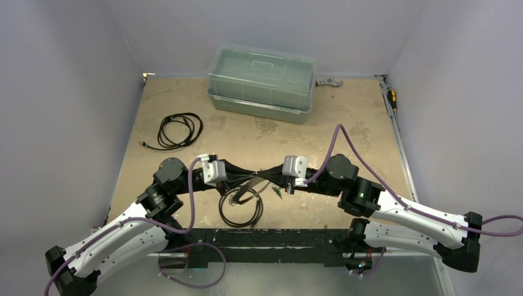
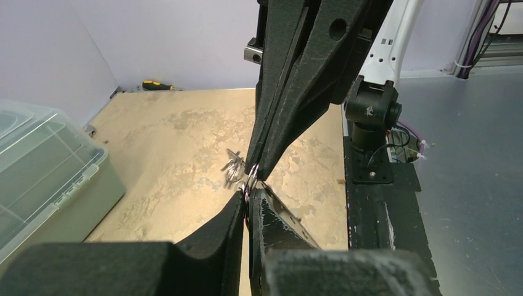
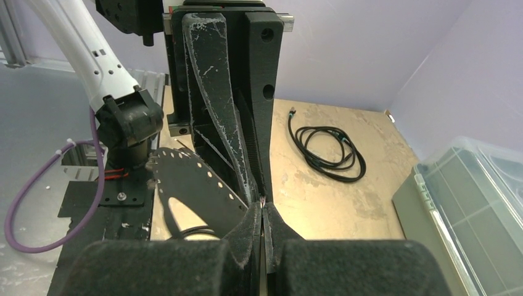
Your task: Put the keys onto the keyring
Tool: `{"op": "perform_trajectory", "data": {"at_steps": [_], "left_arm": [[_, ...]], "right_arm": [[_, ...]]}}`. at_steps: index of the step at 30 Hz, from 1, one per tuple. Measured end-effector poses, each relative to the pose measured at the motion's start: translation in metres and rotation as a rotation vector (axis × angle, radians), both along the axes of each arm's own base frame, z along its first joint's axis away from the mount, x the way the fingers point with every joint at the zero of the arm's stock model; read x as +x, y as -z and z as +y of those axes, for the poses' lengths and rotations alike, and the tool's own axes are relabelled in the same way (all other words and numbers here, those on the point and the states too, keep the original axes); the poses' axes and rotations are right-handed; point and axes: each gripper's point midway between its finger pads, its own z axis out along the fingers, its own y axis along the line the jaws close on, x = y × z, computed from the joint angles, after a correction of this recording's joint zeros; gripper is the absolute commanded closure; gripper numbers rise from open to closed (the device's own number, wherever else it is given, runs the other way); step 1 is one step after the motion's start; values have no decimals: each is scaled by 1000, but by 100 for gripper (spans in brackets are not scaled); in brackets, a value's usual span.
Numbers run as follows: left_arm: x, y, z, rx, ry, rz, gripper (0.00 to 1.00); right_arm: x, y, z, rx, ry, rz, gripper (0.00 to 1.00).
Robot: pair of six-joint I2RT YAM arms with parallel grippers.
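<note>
My two grippers meet tip to tip above the middle of the table. My left gripper [image 1: 257,174] [image 2: 250,196] is shut on a thin silvery wire, the keyring [image 2: 251,180]. My right gripper [image 1: 267,176] [image 3: 263,207] is shut on the same wire from the opposite side. Most of the keyring is hidden by the fingers. A small silvery bunch, the keys [image 2: 233,165], hangs just beside the joined tips. A bright-green piece [image 1: 279,193] shows just below the right fingers in the top view.
A plain black hoop [image 1: 240,209] lies on the table below the grippers. A coiled black cable [image 1: 179,131] is at the back left. A clear lidded box [image 1: 262,83] stands at the back, a grey spanner [image 1: 329,81] beside it. A screwdriver [image 1: 392,98] lies along the right edge.
</note>
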Motion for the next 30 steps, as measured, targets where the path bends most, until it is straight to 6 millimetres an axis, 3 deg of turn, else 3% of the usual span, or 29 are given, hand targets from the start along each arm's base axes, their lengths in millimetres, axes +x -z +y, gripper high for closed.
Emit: {"op": "perform_trajectory", "data": {"at_steps": [5,12,20,26,30], "left_arm": [[0,0,0,-1,1,2,80],[0,0,0,0,1,3,75],[-2,-2,1,-6,3,-4,79],[-3,-3,1,-7,11,-6,100],[-4,-3,1,-6,15,-6,100]], "right_arm": [[0,0,0,0,0,0,100],[0,0,0,2,0,2,100],[0,0,0,1,-1,2,100],[1,5,3,-11,-2,9,100],[1,4,3,-11,-2,8,100]]}}
